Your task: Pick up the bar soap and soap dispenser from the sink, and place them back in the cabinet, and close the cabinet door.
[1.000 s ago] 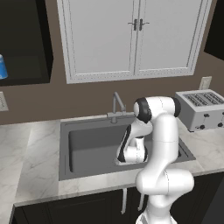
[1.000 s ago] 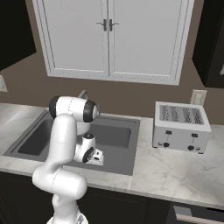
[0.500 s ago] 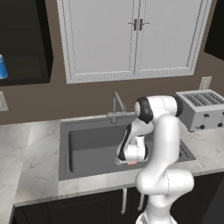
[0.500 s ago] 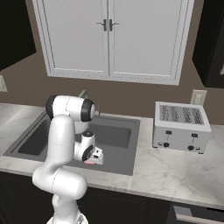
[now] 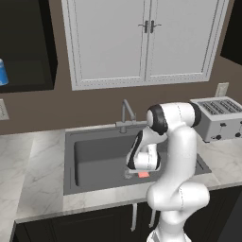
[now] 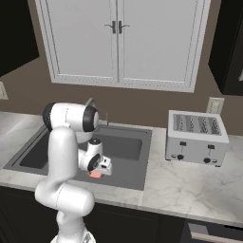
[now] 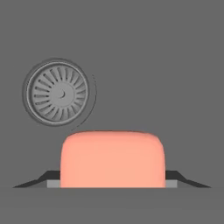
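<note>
Hand view looks down at the dark grey floor of the sink, where the orange-red bar soap sits between the two dark fingers, one tip showing at each side of it. The fingers stand partly apart, closed against the bar's sides; whether it rests on the basin floor or hangs just above it cannot be told. The round ribbed drain lies just beyond the bar, off to one side.

From the left base view, the white arm bends down into the sink, its fingers low near the front wall with the soap a small red patch beneath them. Pale marbled bench surrounds the basin on both sides. At the back rim rises the slim grey faucet. To the right on the bench stands a silver four-slot toaster. Behind it a brown wall carries a white outlet plate. Above hang white panelled double doors with small dark handles. Far left, the dark cabinet stands open, the blue soap dispenser at the frame's edge inside it.
</note>
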You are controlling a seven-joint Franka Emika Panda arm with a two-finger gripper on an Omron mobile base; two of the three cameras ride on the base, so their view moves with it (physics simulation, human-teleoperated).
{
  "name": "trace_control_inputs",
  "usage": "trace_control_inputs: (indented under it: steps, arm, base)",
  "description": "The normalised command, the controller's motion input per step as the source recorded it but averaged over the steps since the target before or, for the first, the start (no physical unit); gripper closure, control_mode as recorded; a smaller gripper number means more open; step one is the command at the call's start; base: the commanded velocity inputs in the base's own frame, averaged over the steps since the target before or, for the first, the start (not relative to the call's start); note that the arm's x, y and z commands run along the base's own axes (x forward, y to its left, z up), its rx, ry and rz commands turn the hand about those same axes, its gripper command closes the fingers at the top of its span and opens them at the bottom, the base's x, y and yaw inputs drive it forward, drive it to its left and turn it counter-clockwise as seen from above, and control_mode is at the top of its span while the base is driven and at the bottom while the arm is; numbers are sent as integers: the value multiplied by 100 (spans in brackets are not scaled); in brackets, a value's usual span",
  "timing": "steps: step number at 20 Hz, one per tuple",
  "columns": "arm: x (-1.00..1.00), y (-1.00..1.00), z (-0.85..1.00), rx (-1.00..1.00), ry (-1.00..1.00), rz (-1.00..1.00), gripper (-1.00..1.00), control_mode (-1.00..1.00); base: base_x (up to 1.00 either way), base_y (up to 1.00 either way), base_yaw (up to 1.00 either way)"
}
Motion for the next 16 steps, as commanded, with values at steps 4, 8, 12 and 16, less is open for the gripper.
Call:
trace_control_inputs:
  steps: [4, 8, 12, 16]
  arm:
    - [0, 0, 24, 0, 0, 0, 100, -100]
    - [0, -2, 31, 0, 0, 0, 100, -100]
    - [0, -5, 35, 0, 0, 0, 100, -100]
    - [0, -8, 28, 0, 0, 0, 100, -100]
  base:
    - [0, 0, 0]
    - [0, 0, 0]
    - [0, 0, 0]
    - [0, 0, 0]
